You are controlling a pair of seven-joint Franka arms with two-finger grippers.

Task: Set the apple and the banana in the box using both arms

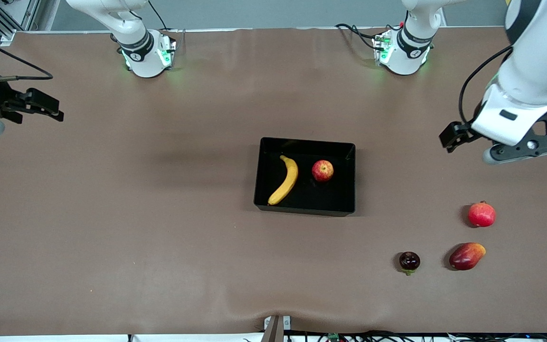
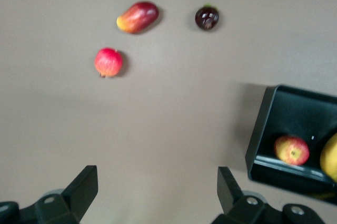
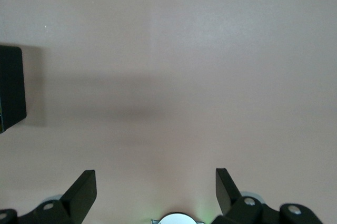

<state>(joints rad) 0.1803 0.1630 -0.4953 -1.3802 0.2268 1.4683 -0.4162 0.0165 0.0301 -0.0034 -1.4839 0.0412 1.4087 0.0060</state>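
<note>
The banana (image 1: 284, 180) and the apple (image 1: 323, 170) both lie inside the box (image 1: 305, 208), side by side and apart, so the placing looks done; what remains, by my judgement, is to keep both arms clear.

The left gripper (image 2: 158, 192) hangs with its fingers spread wide and empty over bare table at the left arm's end. The box sits off to one side of it, with the apple just inside the near wall in the left wrist view. A pomegranate (image 1: 482, 214), a mango (image 1: 466, 256) and a small dark fruit (image 1: 409, 261) lie ahead of its open fingers, well apart from the box.

The right gripper (image 3: 156, 192) is likewise wide and empty over bare table at the right arm's end, with only a corner of the box visible to one side.

To finish well, each arm should stay high and away from the box, so no finger clips a wall or nudges the spare fruit.
</note>
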